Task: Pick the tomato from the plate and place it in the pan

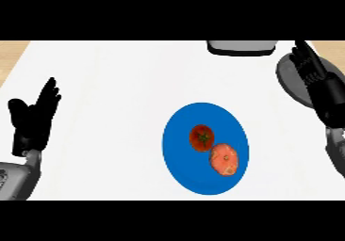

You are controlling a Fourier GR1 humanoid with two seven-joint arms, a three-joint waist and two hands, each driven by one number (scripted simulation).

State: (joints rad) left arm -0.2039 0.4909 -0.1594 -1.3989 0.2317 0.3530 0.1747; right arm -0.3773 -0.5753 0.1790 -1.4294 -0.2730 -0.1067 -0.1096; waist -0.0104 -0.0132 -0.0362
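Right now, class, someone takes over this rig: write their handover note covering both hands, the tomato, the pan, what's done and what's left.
Left hand: open, resting at the view's left.
Right hand: open, over the pan at right, holding nothing.
Tomato: on the blue plate, beside an orange food item.
Done: nothing.
Left: grasp tomato, place in pan.

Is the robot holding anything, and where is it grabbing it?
Nothing is held. The left robot hand and right robot hand are both open, and the tomato sits on the blue plate.

Tomato (201,138) on the blue plate (181,164)
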